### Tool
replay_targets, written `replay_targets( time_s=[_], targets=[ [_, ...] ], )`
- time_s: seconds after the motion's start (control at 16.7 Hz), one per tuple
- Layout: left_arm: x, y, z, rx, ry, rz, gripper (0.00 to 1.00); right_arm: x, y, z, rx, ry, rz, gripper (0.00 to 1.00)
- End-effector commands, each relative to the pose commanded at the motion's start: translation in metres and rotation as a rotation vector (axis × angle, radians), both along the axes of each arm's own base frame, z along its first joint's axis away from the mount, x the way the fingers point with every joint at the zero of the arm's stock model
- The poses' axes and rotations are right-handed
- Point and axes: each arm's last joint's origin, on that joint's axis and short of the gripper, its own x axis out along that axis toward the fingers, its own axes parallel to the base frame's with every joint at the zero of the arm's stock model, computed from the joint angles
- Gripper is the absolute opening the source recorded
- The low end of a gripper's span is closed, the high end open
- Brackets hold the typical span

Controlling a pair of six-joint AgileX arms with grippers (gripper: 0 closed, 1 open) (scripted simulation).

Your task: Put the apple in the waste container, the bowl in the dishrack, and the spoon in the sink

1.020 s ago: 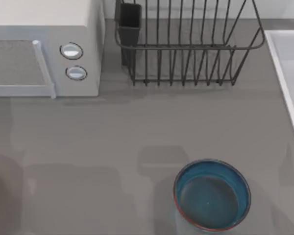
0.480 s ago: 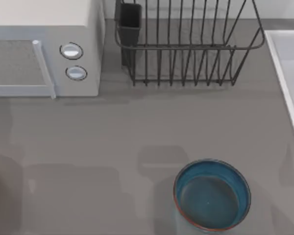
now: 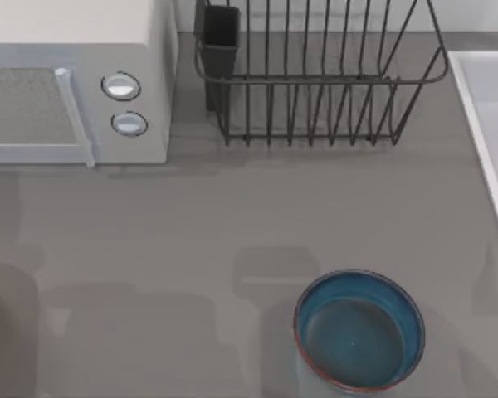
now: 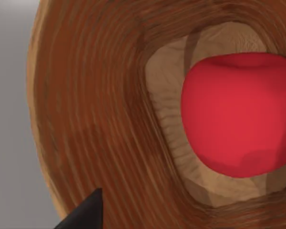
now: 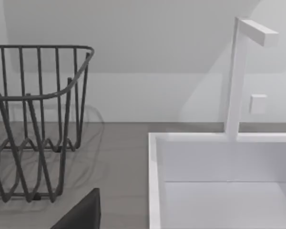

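Beneath our left gripper, finger state indeterminable, the smooth red apple (image 4: 238,117) lay inside a ribbed wooden container (image 4: 100,119); the teal bowl (image 3: 358,329) sat on grey countertop (image 3: 191,224).

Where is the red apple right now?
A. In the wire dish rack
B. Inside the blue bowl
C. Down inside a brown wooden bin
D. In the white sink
C. The left wrist view looks down on the apple lying at the bottom of a brown wooden bin, while the bowl on the table holds nothing.
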Motion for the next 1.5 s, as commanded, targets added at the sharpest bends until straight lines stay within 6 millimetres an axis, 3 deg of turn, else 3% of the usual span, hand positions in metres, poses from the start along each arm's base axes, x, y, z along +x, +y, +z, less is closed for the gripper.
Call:
replay_targets(
  time_s=[0.24, 0.48, 0.84, 1.2, 1.5],
  targets=[
    [-0.026, -0.012, 0.007, 0.013, -0.204, 0.000, 1.00, 0.000, 0.000, 0.000, 0.000, 0.000, 0.000, 1.00],
    [-0.064, -0.026, 0.009, 0.016, -0.518, -0.008, 1.00, 0.000, 0.000, 0.000, 0.000, 0.000, 0.000, 1.00],
    [-0.115, -0.042, -0.012, -0.029, -1.054, -0.043, 1.00, 0.000, 0.000, 0.000, 0.000, 0.000, 0.000, 1.00],
    [-0.133, -0.050, -0.042, -0.105, -1.420, -0.085, 1.00, 0.000, 0.000, 0.000, 0.000, 0.000, 0.000, 1.00],
    [-0.133, -0.051, -0.047, -0.120, -1.472, -0.092, 1.00, 0.000, 0.000, 0.000, 0.000, 0.000, 0.000, 1.00]
  ],
)
